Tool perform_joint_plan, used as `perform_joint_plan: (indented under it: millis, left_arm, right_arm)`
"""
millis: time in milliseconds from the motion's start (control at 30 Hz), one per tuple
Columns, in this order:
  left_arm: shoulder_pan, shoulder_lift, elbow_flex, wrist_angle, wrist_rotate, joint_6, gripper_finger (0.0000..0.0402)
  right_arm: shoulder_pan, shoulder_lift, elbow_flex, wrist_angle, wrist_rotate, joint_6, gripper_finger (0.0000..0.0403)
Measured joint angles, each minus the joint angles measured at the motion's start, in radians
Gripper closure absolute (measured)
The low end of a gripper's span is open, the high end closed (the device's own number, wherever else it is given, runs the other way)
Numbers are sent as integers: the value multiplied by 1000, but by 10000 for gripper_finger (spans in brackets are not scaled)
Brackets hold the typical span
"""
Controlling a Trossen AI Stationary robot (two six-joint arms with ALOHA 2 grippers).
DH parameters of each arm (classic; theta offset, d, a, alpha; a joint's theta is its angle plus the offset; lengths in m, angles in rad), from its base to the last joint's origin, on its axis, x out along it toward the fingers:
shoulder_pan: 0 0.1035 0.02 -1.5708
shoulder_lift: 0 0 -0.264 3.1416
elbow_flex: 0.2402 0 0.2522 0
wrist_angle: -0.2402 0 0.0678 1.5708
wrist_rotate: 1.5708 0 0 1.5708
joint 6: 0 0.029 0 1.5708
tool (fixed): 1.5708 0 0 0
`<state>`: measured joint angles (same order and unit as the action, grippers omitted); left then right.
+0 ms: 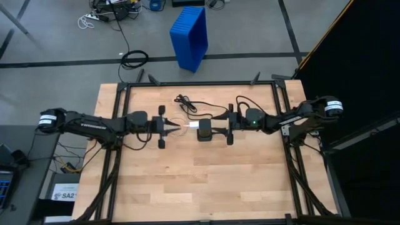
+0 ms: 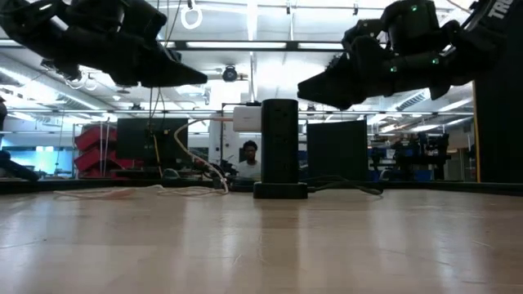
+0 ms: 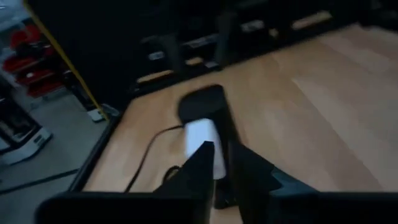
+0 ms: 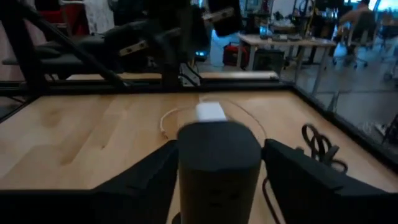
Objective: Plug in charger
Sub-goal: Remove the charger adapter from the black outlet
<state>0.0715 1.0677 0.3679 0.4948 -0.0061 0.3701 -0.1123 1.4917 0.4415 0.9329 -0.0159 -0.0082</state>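
A black power tower (image 1: 205,132) stands upright on the wooden table, also seen in the low view (image 2: 279,151). A white charger (image 2: 247,118) sticks into the tower's left face near the top. Its white cable (image 2: 204,167) droops to the table. My left gripper (image 1: 177,127) points level at the charger from the table's left. It stands a little short of the charger, with its fingers (image 3: 202,167) slightly apart. My right gripper (image 4: 217,180) comes level from the right and is open. Its two fingers (image 4: 292,171) stand just to the right of the tower's top (image 4: 217,146).
A black cable (image 1: 187,105) coils on the table behind the tower. Black frame rails (image 1: 200,83) run along the table's far edge and sides. A blue bin (image 1: 190,37) stands on the floor beyond. The table's near half (image 1: 200,187) is bare wood. A person (image 2: 249,159) sits far behind.
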Motion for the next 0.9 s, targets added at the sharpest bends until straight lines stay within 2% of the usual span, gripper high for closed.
perform_joint_plan:
  millis: [200,400,600,767,900]
  left_arm:
    - [-29,133,71,11,-58,57,264]
    - [-50,187,124,16,-107,119,214]
    - [-66,211,131,15,-185,180,183]
    - [-74,250,130,23,-186,178,168]
    - [-80,281,130,43,-210,177,165]
  right_arm:
    - [1,86,27,38,-11,11,124]
    - [1,151,78,38,-31,15,97]
    - [-9,200,105,36,-41,15,85]
    - [-12,247,139,35,-42,15,92]
    - [-19,287,170,35,-85,15,95]
